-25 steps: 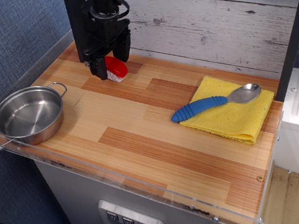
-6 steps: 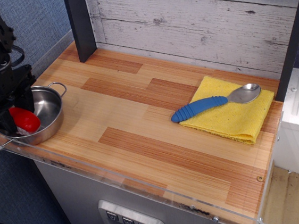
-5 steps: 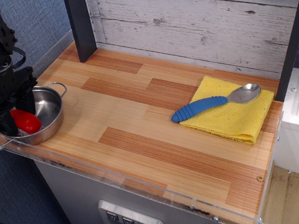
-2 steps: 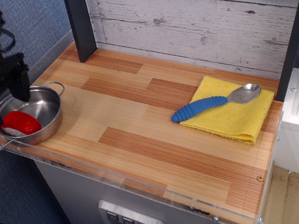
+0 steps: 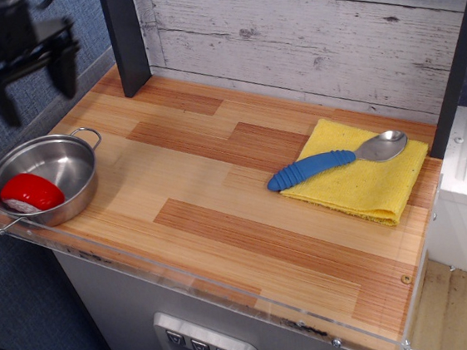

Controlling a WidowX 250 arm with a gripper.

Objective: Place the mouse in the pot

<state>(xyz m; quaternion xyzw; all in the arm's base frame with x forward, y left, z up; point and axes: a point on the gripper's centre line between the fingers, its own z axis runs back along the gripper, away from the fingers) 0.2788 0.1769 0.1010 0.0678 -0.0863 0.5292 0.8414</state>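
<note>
small rounded red mouse [image 5: 31, 192] sits in the shiny round steel pot [image 5: 77, 160] at near left, looks light and slick-domed, best pinched across its sides, while the black gripper [image 5: 29, 73] hangs above, spread wide and empty.

No readable text, labels, brands, numbers or signs anywhere.
</note>
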